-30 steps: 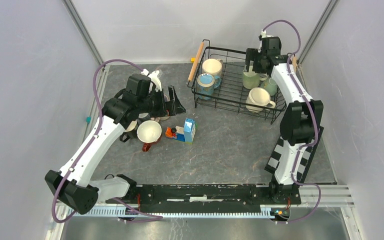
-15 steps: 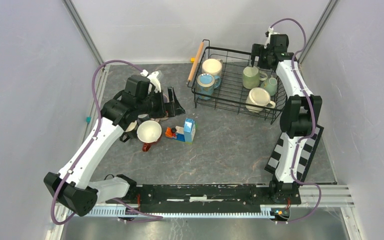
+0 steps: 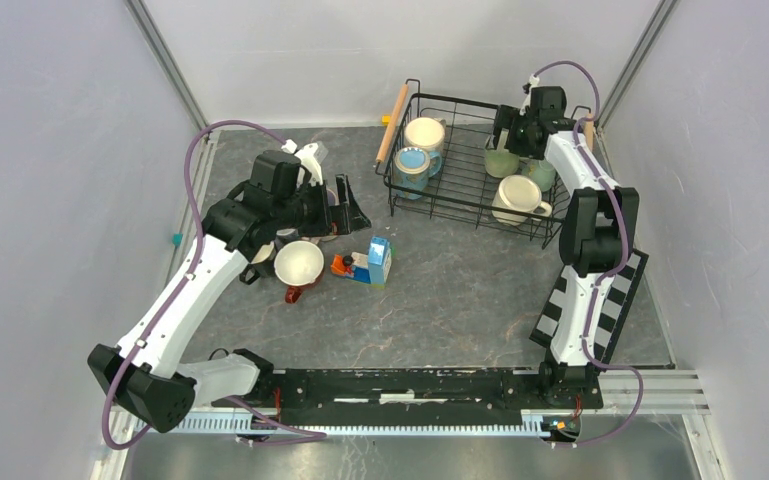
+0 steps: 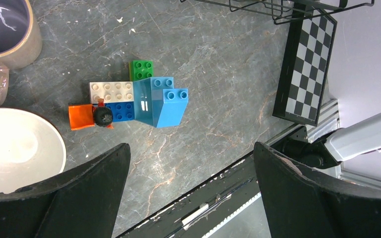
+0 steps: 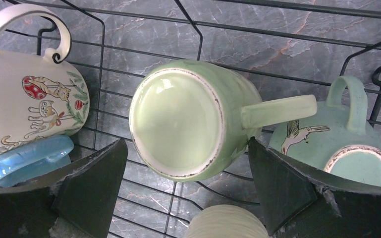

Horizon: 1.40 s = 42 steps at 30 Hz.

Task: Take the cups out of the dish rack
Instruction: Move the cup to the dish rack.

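The black wire dish rack (image 3: 460, 192) at the back right holds several cups. In the right wrist view a pale green cup (image 5: 183, 119) lies upside down with its handle pointing right. Around it are a teal bird cup (image 5: 344, 148), a cream cat-print cup (image 5: 27, 99), a blue cup (image 5: 25, 157) and a ribbed cream cup (image 5: 228, 223). My right gripper (image 5: 187, 148) hovers open over the pale green cup (image 3: 501, 162), one finger on each side, not gripping. My left gripper (image 4: 190, 148) is open and empty above the table. It is near a white-lined cup (image 4: 15, 148) and a pink-beige cup (image 4: 7, 34).
A blue, white, green and orange toy block cluster (image 4: 138, 101) sits on the table just ahead of the left gripper (image 3: 348, 208). A checkerboard panel (image 4: 304, 64) lies at the right. The rack's wooden handle (image 3: 393, 125) juts out on its left side.
My right gripper came down toward the pale green cup. The left arm has barely moved.
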Each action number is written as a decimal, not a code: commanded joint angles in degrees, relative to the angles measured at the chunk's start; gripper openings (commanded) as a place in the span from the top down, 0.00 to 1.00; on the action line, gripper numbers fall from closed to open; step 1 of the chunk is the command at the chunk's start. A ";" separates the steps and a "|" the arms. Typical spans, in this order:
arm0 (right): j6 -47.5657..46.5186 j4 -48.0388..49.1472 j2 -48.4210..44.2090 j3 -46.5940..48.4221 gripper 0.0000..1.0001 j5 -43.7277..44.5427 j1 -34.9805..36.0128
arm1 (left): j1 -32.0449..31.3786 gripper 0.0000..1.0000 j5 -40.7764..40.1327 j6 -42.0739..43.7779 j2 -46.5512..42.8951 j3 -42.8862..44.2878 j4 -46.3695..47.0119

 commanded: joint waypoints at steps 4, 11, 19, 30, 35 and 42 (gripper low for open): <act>2.82 4.46 0.36 0.95 0.02 -0.38 1.51 | -0.18 0.00 0.82 3.27 -0.43 -0.30 1.84; 5.43 6.02 0.14 0.07 0.02 -0.34 3.63 | -0.13 0.00 0.88 3.33 0.09 -0.39 1.84; 8.82 8.99 -0.15 -1.27 0.02 -0.94 6.16 | -0.15 0.00 0.61 3.43 0.29 -0.56 1.90; 9.89 10.97 -1.89 -3.84 0.02 -0.35 11.13 | -0.18 0.00 0.46 3.34 0.22 -1.01 2.08; 4.69 9.39 -4.76 -4.52 0.02 3.74 11.08 | -0.13 0.00 0.45 3.42 -0.57 -1.69 2.02; -2.59 8.80 -7.57 -3.90 0.02 2.88 10.98 | -0.13 0.00 0.35 3.51 -0.77 -2.12 2.03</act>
